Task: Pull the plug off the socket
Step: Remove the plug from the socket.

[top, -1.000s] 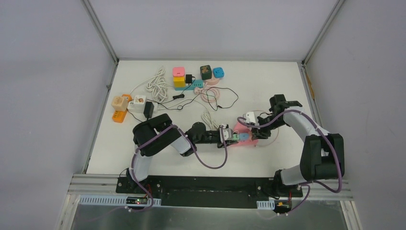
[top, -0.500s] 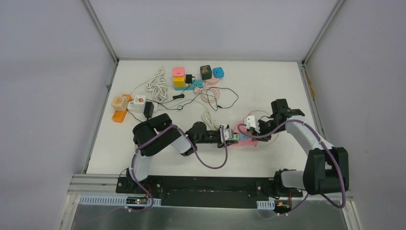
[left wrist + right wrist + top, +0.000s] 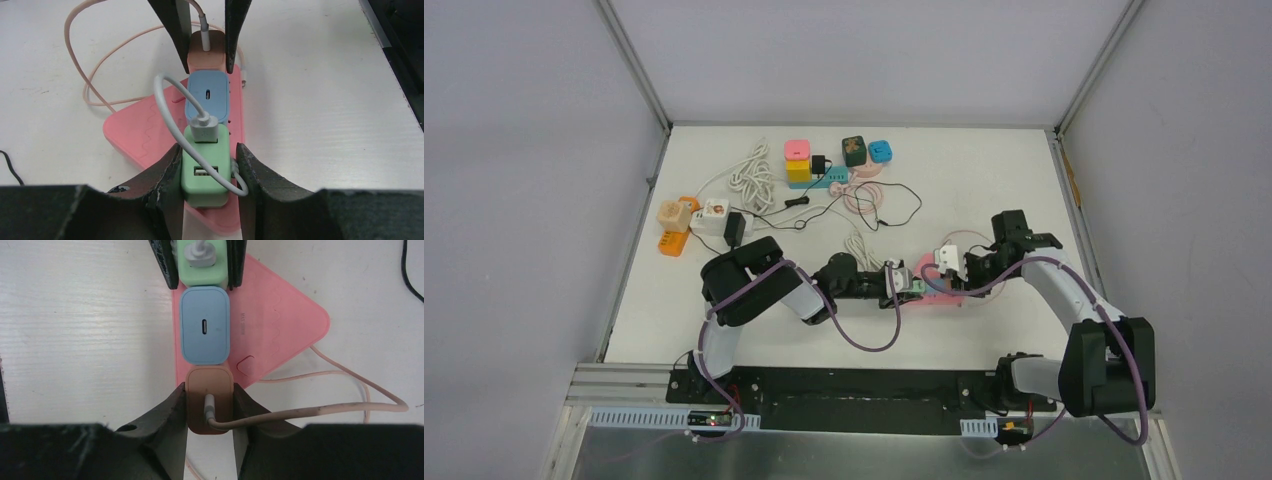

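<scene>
Green plug (image 3: 205,172): grasped by left jaws
Brown plug (image 3: 199,385): grasped by right jaws
Progress: neither judged pulled from socket (image 3: 280,315) yet

The top view looks down from high up on the near side of the socket (image 3: 944,290), far enough off to take in the whole table (image 3: 984,170); the socket sits small, right of centre. The left wrist view hangs close over the socket, looking along it from the green plug (image 3: 205,175) towards the brown plug (image 3: 206,57). The right wrist view is just as close and faces the opposite way. Both share the socket and its three plugs, the blue plug (image 3: 207,95) midway; the right gripper (image 3: 206,60) tops the left view, the left gripper (image 3: 202,282) the right one
</scene>
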`<control>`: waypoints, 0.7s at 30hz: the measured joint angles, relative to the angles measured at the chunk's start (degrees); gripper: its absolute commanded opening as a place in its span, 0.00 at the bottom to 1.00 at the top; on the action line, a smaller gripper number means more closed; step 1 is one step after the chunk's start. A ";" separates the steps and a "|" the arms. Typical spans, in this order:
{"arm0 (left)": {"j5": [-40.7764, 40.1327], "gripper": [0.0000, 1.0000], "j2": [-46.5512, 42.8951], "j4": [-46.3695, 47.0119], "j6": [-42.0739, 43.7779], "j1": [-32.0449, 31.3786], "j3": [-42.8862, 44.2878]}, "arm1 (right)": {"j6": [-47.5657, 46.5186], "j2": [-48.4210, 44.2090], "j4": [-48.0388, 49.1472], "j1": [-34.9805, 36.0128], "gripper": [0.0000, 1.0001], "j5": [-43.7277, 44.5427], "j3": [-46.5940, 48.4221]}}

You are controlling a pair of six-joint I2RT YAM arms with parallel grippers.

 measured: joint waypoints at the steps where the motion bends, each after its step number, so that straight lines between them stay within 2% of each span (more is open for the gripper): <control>1: 0.00 0.00 0.00 -0.15 0.02 0.00 0.11 | 0.20 0.31 -0.22 0.00 0.00 0.07 0.28; 8: -0.02 0.00 -0.07 -0.57 0.59 0.02 0.15 | 2.54 9.66 -6.27 -0.11 0.00 0.04 8.20; 16: 0.04 0.00 -0.11 -1.29 1.25 0.00 0.35 | -0.70 1.66 -1.46 0.90 0.00 1.33 1.66; 21: 0.22 0.00 -0.26 -1.88 1.44 0.04 0.63 | 2.93 10.73 -6.82 -0.46 0.00 0.00 9.27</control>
